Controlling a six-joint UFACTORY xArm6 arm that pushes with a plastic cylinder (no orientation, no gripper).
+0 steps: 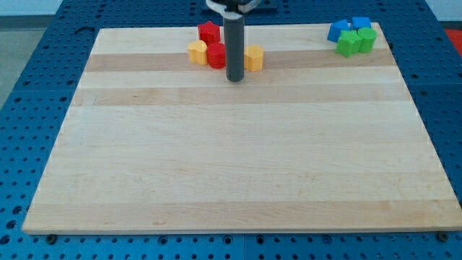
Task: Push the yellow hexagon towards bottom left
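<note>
My tip [234, 79] rests on the board near the view's top, about midway from left to right. A yellow block [254, 58] that looks like a hexagon sits just to the right of the rod and slightly above the tip, close to it or touching. A red block [216, 55] sits just left of the rod. A second yellow block [197, 52], whose shape is unclear, touches that red block on its left. Another red block [209, 32] stands above them near the board's top edge.
Two blue blocks [337, 30] [361, 24] and two green blocks [349, 44] [367, 39] cluster at the top right corner of the wooden board [238, 166]. A blue perforated table surrounds the board.
</note>
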